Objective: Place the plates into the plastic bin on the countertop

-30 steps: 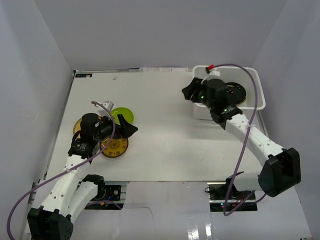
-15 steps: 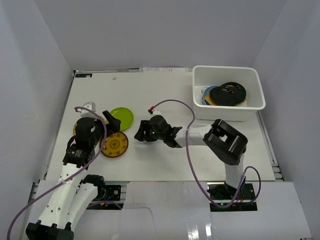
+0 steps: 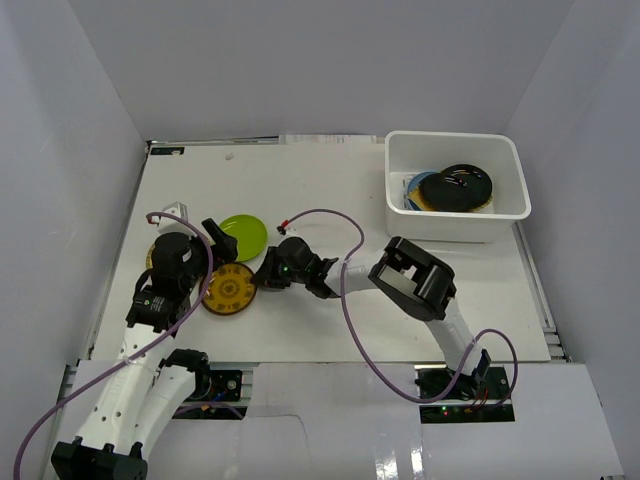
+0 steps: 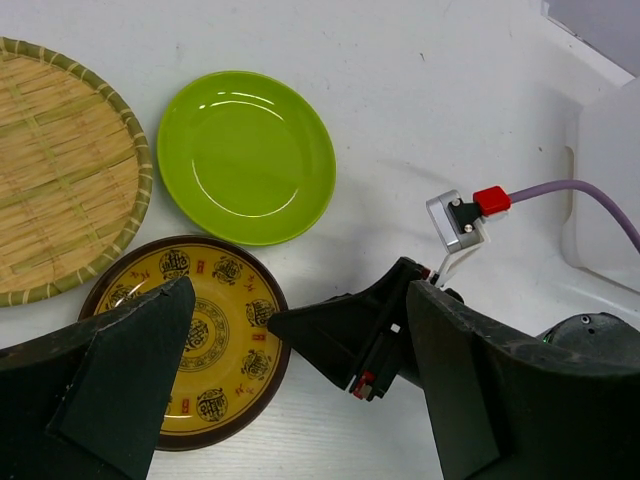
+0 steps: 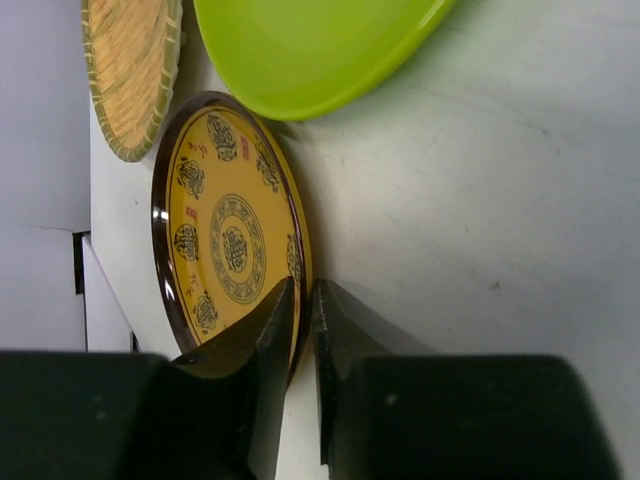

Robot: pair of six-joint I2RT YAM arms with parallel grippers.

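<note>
A yellow plate with dark pattern (image 3: 228, 292) lies on the countertop (image 3: 330, 190), with a lime green plate (image 3: 243, 236) just behind it. My right gripper (image 3: 265, 277) lies low at the yellow plate's right edge. In the right wrist view its jaws (image 5: 303, 285) are closed to a thin gap over the yellow plate's rim (image 5: 230, 240). My left gripper (image 3: 215, 260) hovers open and empty above the same plates (image 4: 190, 350). A woven bamboo plate (image 4: 55, 170) lies at the left, partly hidden under the left arm. A black plate (image 3: 462, 185) and a light blue one (image 3: 418, 185) lie in the plastic bin (image 3: 455, 137).
The bin stands at the back right corner against the grey wall. The right arm stretches low across the table's middle, its purple cable looping above it (image 3: 330, 215). The table's left edge runs just beyond the bamboo plate.
My right arm swung from the bin down across the table to the yellow plate, and its jaws now pinch the plate's rim. My left gripper drew back slightly to the left.
</note>
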